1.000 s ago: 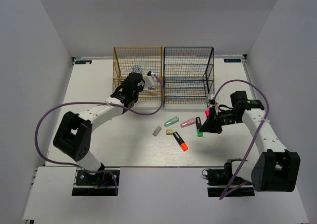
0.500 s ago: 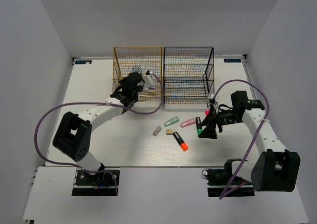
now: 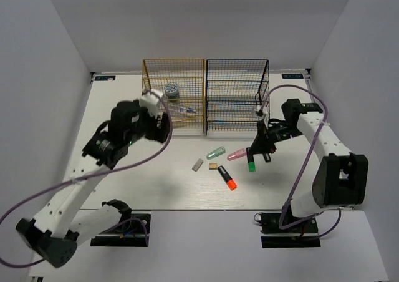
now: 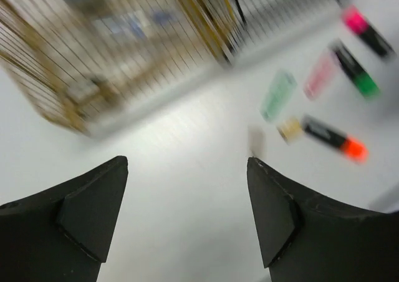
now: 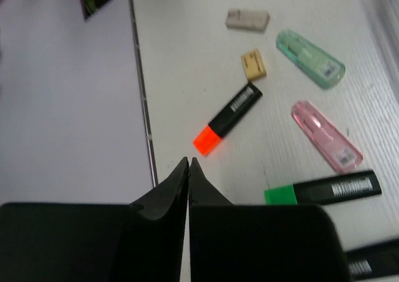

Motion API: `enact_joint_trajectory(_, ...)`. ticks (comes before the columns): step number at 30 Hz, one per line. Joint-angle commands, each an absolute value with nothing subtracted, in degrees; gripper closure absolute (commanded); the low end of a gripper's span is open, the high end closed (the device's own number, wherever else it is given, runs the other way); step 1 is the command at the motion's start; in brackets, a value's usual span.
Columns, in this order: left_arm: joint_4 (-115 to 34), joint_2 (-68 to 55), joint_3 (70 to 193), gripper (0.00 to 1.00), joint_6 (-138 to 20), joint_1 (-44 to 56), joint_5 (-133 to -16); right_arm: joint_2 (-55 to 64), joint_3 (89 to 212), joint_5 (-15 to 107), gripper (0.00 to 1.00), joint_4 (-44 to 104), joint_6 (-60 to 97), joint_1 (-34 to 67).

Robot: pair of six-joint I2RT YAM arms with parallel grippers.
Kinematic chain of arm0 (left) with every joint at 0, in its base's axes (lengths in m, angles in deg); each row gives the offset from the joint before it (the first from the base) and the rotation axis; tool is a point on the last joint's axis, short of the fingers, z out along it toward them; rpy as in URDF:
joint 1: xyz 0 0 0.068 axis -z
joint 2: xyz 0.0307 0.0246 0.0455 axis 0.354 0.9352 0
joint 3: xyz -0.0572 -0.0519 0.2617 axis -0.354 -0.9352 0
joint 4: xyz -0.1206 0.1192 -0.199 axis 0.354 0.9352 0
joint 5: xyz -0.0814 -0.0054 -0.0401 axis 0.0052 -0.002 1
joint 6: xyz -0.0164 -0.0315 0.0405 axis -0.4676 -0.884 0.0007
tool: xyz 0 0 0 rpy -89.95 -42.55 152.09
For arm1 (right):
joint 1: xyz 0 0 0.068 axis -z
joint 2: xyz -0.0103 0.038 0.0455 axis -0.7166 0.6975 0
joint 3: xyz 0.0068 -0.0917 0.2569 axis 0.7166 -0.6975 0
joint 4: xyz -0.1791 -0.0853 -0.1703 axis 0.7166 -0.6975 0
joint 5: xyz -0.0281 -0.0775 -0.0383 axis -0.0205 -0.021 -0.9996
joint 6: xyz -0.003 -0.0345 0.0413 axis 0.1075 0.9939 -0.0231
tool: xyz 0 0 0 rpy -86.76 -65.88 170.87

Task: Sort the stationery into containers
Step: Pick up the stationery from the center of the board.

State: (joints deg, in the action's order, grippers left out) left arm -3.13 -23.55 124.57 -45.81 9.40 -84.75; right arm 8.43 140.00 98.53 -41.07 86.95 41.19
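Tube deposited in the gold rack, the left gripper is withdrawn, spread and empty; the right gripper is clenched on nothing.

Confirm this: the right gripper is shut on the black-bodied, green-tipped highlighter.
Not quite. The right gripper is shut, but on nothing. The right wrist view shows its fingers pressed together with nothing between them, while the black-bodied, green-tipped highlighter lies free on the white table, next to the pastel pink highlighter.

White table — grey walls
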Motion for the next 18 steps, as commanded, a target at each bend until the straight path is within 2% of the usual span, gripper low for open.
enact_joint_trajectory(1,7.84,-27.06,113.99,0.12,-57.17,9.5,-67.39,2.48,138.12,85.24,0.93,-28.85,80.36,35.87)
enact_joint_trajectory(2,6.79,-30.73,110.57,0.12,-56.74,9.5,-66.95,-0.42,136.88,81.15,0.82,-20.49,77.63,34.62)
enact_joint_trajectory(3,6.08,-31.81,107.15,0.11,-56.47,9.59,-67.12,-1.75,135.56,76.41,0.68,-16.15,71.68,32.0)
enact_joint_trajectory(4,5.38,-32.95,105.81,0.11,-56.3,9.59,-67.12,-4.03,132.85,71.4,0.43,-9.14,70.14,29.36)
enact_joint_trajectory(5,3.2,-35.23,103.1,0.09,-56.21,9.5,-67.64,-5.1,132.74,61.26,0.31,-6.55,69.43,28.55)
enact_joint_trajectory(6,2.57,-35.86,101.5,0.09,-56.29,9.68,-67.82,-5.11,133.0,59.16,0.1,-6.26,69.42,27.5)
enact_joint_trajectory(11,0.54,-37.01,98.06,0.09,-56.38,9.5,-66.24,-1.95,134.06,60.09,0.1,-13.81,82.85,24.51)
enact_joint_trajectory(14,-0.42,-38.14,95.87,0.09,-55.94,9.5,-67.39,-0.8,130.29,65.78,0.2,-12.78,96.9,24.07)
enact_joint_trajectory(16,-0.43,-38.94,94.64,0.09,-55.68,9.41,-67.82,-0.1,128.26,66.34,0.22,-9.7,107.06,23.89)
enact_joint_trajectory(18,-0.08,-40.34,94.37,0.09,-55.24,9.41,-68.52,4.0,129.12,66.87,0.26,-10.2,110.89,23.27)
